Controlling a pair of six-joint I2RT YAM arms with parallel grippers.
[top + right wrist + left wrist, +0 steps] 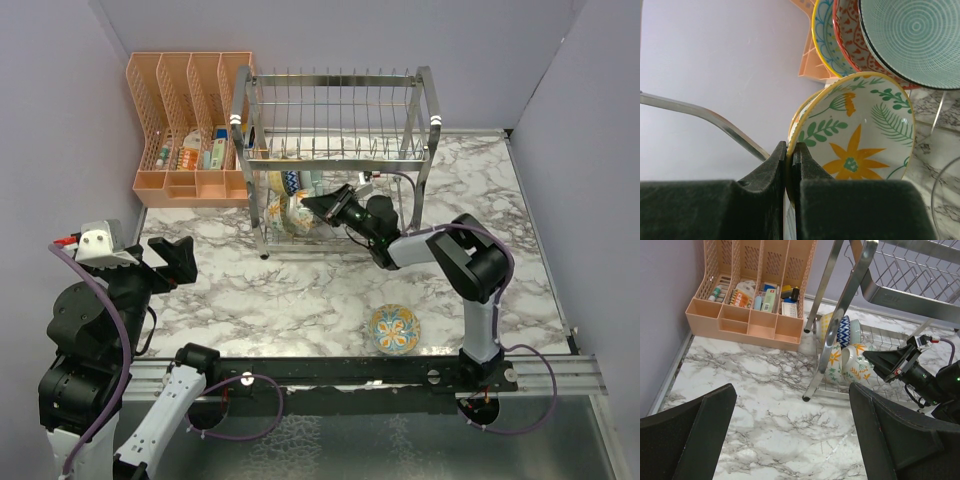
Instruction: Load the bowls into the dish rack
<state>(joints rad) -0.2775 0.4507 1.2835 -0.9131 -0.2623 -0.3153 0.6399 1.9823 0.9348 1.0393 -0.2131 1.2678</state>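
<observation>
The chrome dish rack (335, 150) stands at the back of the table. Several bowls stand on edge in its lower tier (842, 347). My right gripper (791, 150) reaches into that tier and is shut on the rim of a white bowl with a yellow flower and green leaves (860, 135). Behind it stand a pale teal bowl (915, 40), a red-patterned bowl (850, 45) and a blue-and-yellow bowl (824, 40). One yellow, orange and blue bowl (395, 328) lies flat on the table near the front. My left gripper (170, 262) is open and empty, above the table at the left.
A peach plastic organizer (190, 130) with small items stands at the back left, next to the rack. The rack's front left leg (810, 390) is ahead of my left gripper. Grey walls enclose the marble table (300, 300).
</observation>
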